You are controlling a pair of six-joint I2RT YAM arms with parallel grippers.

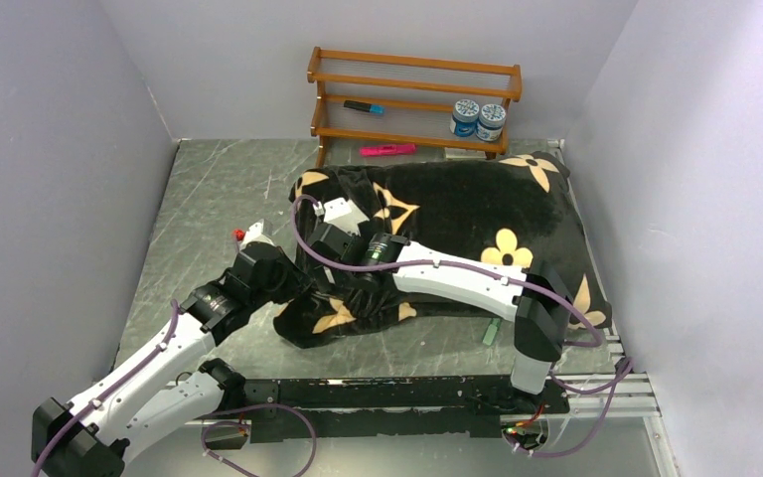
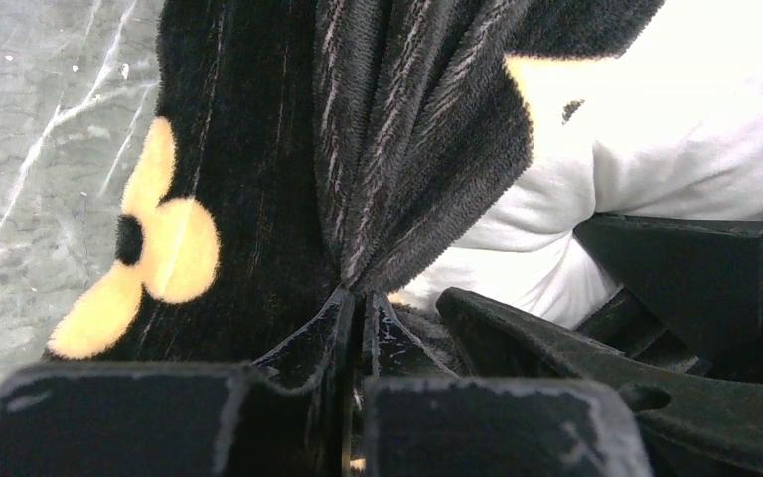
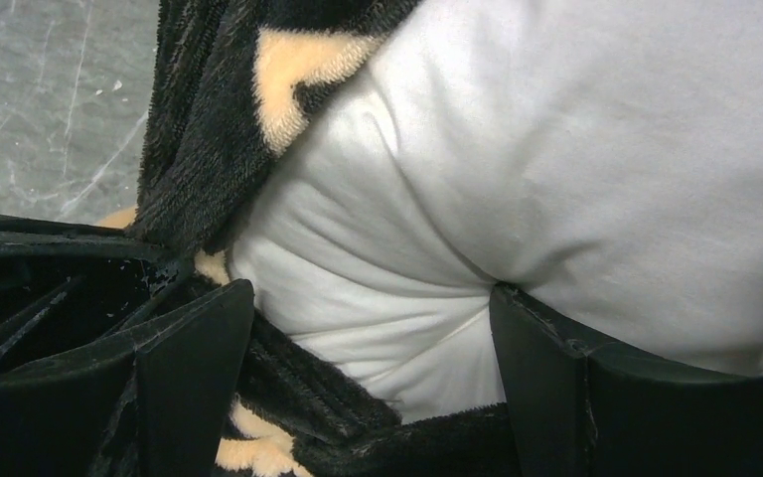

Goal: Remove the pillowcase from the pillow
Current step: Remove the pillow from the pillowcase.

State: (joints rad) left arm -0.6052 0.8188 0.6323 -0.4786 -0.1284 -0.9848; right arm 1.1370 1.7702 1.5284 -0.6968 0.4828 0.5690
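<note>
The black plush pillowcase (image 1: 457, 214) with cream flowers lies across the table and hides the pillow in the top view. My left gripper (image 2: 360, 303) is shut on a bunched fold of the pillowcase's (image 2: 258, 179) open edge at its left end (image 1: 303, 285). The white pillow (image 2: 676, 129) shows through the opening. My right gripper (image 3: 373, 333) is open at that same opening (image 1: 330, 260). Its fingers (image 3: 546, 348) press into the bare white pillow (image 3: 556, 149), with the pillowcase edge (image 3: 199, 129) beside and below them.
A wooden rack (image 1: 412, 99) stands at the back, holding two blue-and-white jars (image 1: 478, 119) and a blue marker (image 1: 364, 106). A pink highlighter (image 1: 387, 150) lies under it. A small green item (image 1: 491, 333) lies near the right arm. Grey walls stand close on both sides.
</note>
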